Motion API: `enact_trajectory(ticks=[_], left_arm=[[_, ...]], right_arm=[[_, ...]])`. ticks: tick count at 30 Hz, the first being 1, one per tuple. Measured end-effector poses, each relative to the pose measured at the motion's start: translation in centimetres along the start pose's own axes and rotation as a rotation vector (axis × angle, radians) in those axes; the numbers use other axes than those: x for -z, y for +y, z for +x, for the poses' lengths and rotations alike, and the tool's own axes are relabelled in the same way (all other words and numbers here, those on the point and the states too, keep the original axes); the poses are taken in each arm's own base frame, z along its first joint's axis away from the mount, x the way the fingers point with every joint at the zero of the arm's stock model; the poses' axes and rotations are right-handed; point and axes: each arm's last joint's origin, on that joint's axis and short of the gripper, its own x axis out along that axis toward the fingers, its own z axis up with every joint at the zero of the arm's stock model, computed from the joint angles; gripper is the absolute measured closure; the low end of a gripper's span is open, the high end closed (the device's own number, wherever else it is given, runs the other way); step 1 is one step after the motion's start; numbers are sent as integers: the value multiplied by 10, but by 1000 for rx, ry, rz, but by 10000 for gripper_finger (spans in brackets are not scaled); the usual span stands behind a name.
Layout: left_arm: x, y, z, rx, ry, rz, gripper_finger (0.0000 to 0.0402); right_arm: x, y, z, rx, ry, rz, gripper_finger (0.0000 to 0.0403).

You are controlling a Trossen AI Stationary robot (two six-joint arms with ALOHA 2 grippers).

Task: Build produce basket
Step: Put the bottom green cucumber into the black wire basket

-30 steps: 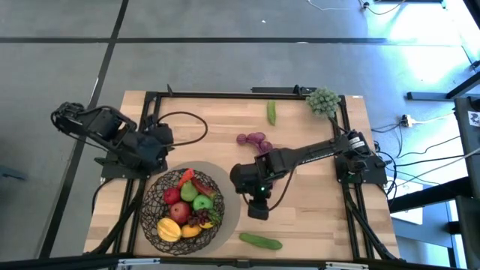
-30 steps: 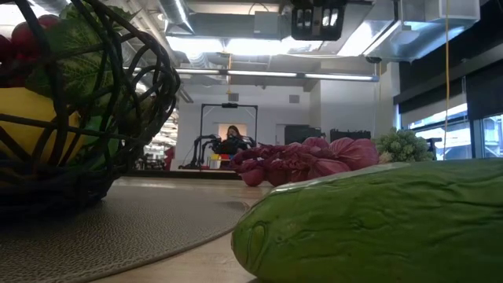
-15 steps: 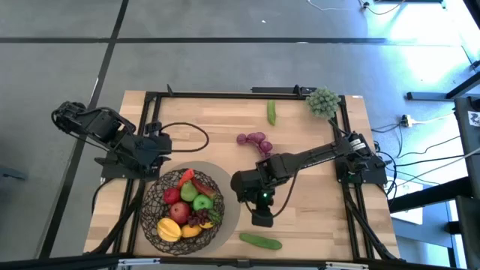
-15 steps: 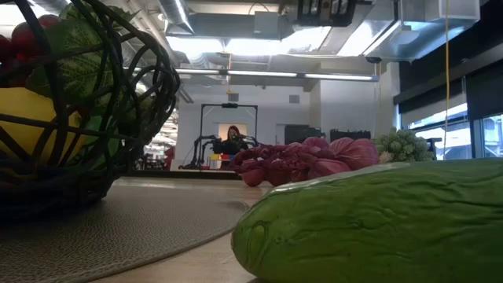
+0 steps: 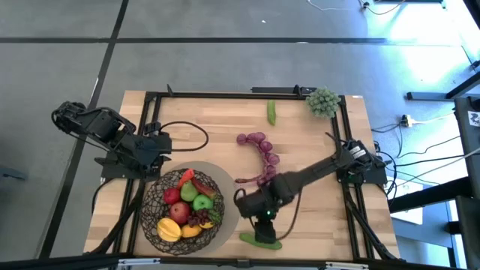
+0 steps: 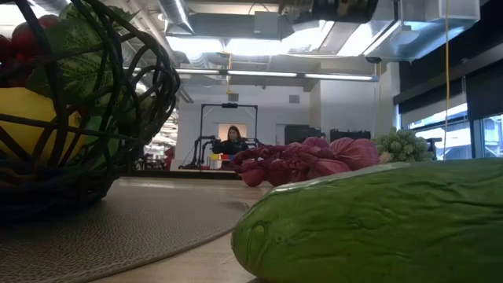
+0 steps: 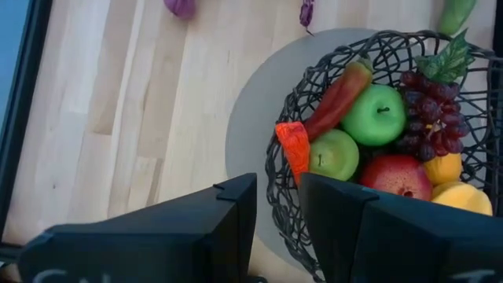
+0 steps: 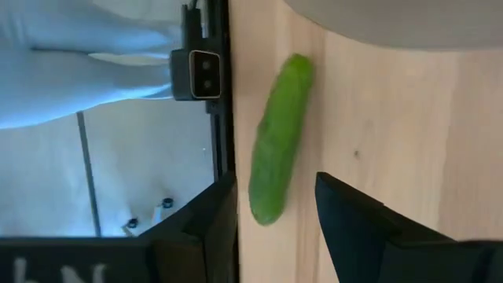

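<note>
Right claw (image 5: 262,232) released, hovering over cucumber (image 5: 260,241), fingers straddling it; left claw (image 7: 275,216) nearly clenched, empty, beside basket (image 5: 154,208) on desk (image 5: 315,217).

The wooden worktop (image 5: 315,210) carries a grey mat (image 5: 229,217), two cucumbers (image 5: 260,241) (image 5: 271,112), purple onions (image 5: 259,150) and a green bunch (image 5: 323,100).

I see a light wooden counter (image 5: 300,120) edged by a black metal frame (image 5: 225,95). A flat grey round mat (image 5: 227,196) lies at its near left. A black cable (image 5: 196,127) loops across the left side. Grey floor (image 5: 225,45) surrounds everything. In the low view, a person (image 6: 233,140) sits far back in the room under ceiling strip lights (image 6: 275,76).
</note>
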Motion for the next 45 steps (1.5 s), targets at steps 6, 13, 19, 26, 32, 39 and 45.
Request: enact_trajectory(ticks=[6, 13, 19, 26, 32, 39, 45], left_arm=[[0, 0, 0, 0, 0, -3, 314], [0, 0, 0, 0, -1, -6, 314], [-1, -1, 0, 9, -12, 20, 314], [1, -6, -2, 31, -18, 76, 314], [2, -9, -3, 50, -18, 98, 314], [4, -13, -4, 65, -17, 85, 314], [3, -15, -5, 88, -37, 83, 314]], right_arm=[[1, 8, 6, -31, -11, -80, 237], [9, 20, 18, 9, -15, -92, 238], [10, 29, 50, -3, -8, -98, 238], [10, 24, 94, 29, 45, -51, 238], [9, 18, 106, 49, 65, 9, 238], [8, 14, 105, 89, 59, 18, 238], [9, 12, 107, 124, 62, 1, 238]])
